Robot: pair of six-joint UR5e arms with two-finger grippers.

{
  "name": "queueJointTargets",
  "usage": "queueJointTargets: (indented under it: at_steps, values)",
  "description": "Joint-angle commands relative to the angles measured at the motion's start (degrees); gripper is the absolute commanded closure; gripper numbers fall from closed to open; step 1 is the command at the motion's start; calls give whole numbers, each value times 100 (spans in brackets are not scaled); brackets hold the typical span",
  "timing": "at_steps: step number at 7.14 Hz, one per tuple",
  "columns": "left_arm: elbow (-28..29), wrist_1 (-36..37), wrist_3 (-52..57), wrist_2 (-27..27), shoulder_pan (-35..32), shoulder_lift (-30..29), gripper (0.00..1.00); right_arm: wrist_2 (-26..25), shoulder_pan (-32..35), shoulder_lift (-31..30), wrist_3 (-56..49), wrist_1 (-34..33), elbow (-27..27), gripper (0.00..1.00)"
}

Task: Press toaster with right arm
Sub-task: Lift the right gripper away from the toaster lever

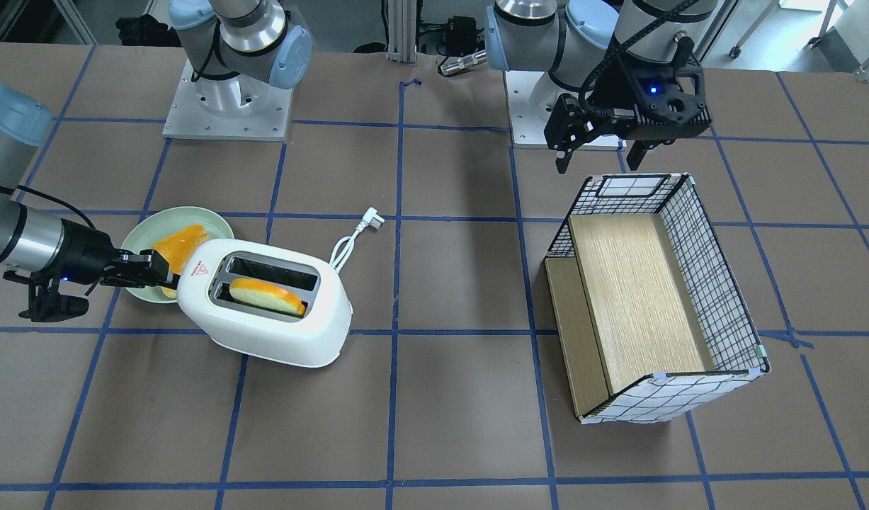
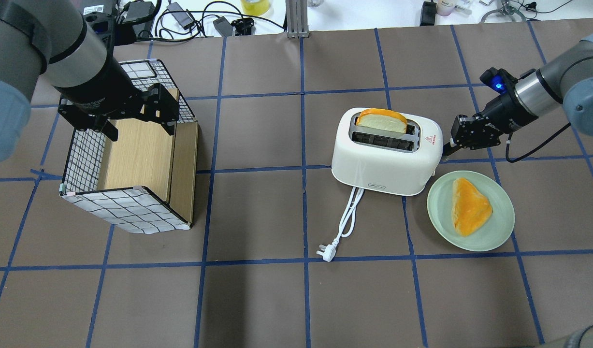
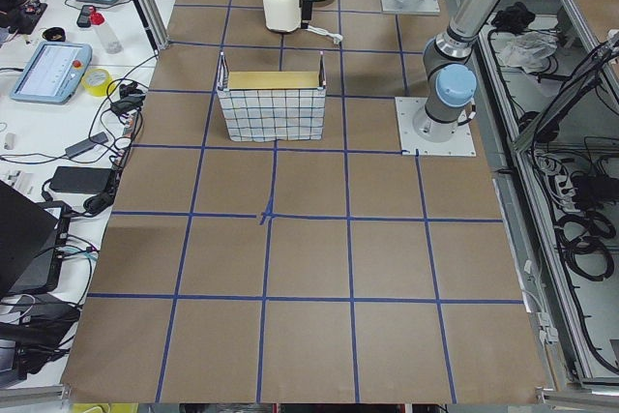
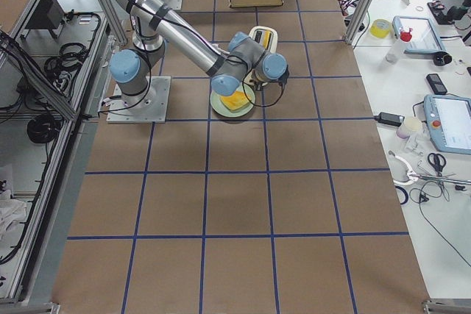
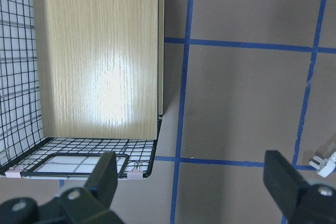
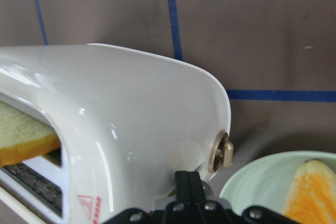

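The white two-slot toaster (image 1: 264, 333) stands on the table, with a bread slice (image 1: 268, 296) upright in one slot. It also shows in the overhead view (image 2: 383, 159) and fills the right wrist view (image 6: 131, 108). My right gripper (image 1: 166, 273) is shut. Its joined fingertips (image 6: 188, 182) sit against the toaster's end wall, beside a brass knob (image 6: 220, 153). In the overhead view the right gripper (image 2: 445, 151) meets the toaster's right end. My left gripper (image 1: 597, 161) is open and empty, hovering above the basket's back edge.
A pale green plate (image 2: 499, 232) with an orange-topped bread piece (image 2: 470, 205) lies just beside the toaster and under my right wrist. The white cord and plug (image 2: 327, 252) trail from the toaster. A wire-grid basket (image 2: 127, 212) with wooden panels stands on the left side.
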Motion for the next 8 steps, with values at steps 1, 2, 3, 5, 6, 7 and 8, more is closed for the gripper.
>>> queueJointTargets:
  at_steps: [1, 2, 3, 5, 6, 7, 8]
  values:
    - [0, 0, 0, 4, 0, 0, 0, -22, 92, -314, 239, 140, -274, 100]
    - [0, 0, 0, 4, 0, 0, 0, -110, 92, -577, 256, 315, -379, 99]
    - [0, 0, 0, 4, 0, 0, 0, -406, 92, -840, 395, 360, -494, 88]
    - [0, 0, 0, -5, 0, 0, 0, -1179, 100, -1359, 432, 343, -643, 43]
    - [0, 0, 0, -5, 0, 0, 0, -1522, 100, -1544, 432, 343, -775, 20]
    - [0, 0, 0, 4, 0, 0, 0, -1874, 100, -1633, 432, 343, -915, 0]
    - [0, 0, 0, 4, 0, 0, 0, -2086, 109, -1669, 589, 360, -1047, 0]
